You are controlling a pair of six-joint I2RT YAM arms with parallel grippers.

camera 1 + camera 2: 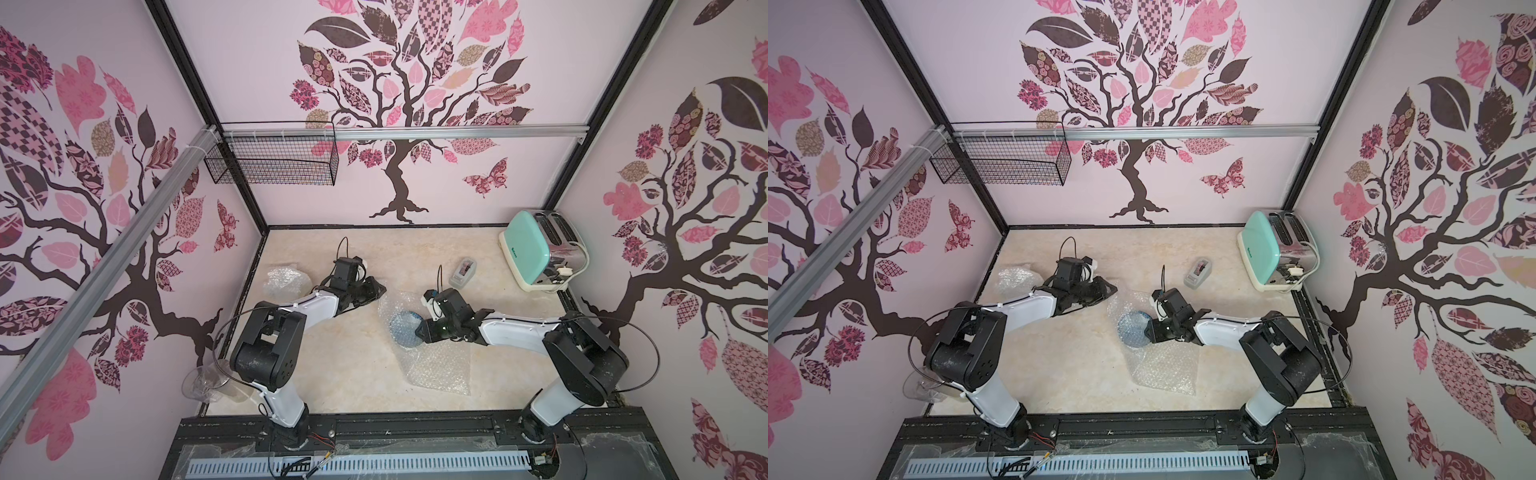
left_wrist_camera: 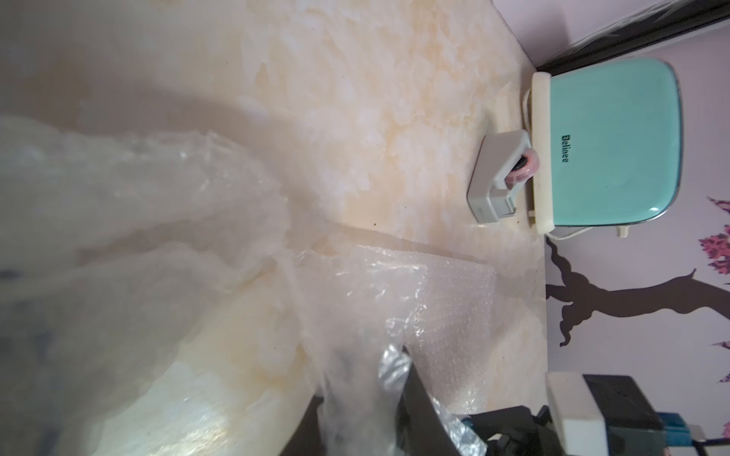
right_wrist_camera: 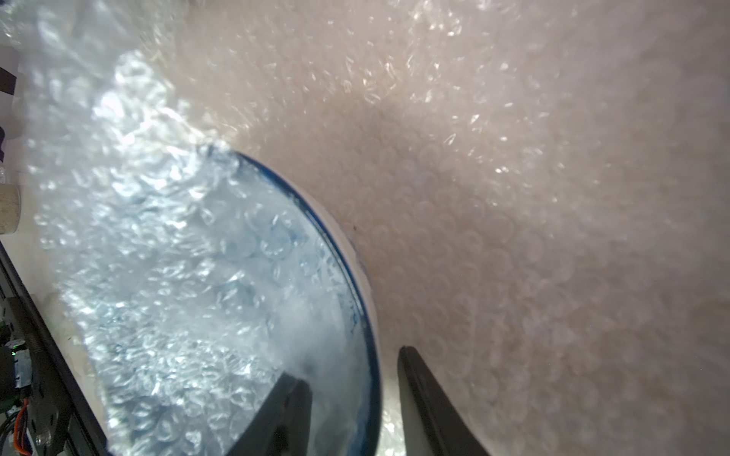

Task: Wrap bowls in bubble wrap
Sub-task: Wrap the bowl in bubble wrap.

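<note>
A blue-and-white bowl sits mid-table on a clear bubble wrap sheet. A flap of the wrap is folded over the bowl's inside. My right gripper is closing on the bowl at its rim, one finger inside over the wrap and one outside. My left gripper is just behind the bowl. It is closing on a bunched edge of the bubble wrap, which runs up between its fingers. A crumpled bubble wrap bundle lies at the back left; what it holds is hidden.
A mint toaster stands in the back right corner, with a grey tape dispenser to its left. A wire basket hangs on the back wall. A clear glass lies by the left arm's base.
</note>
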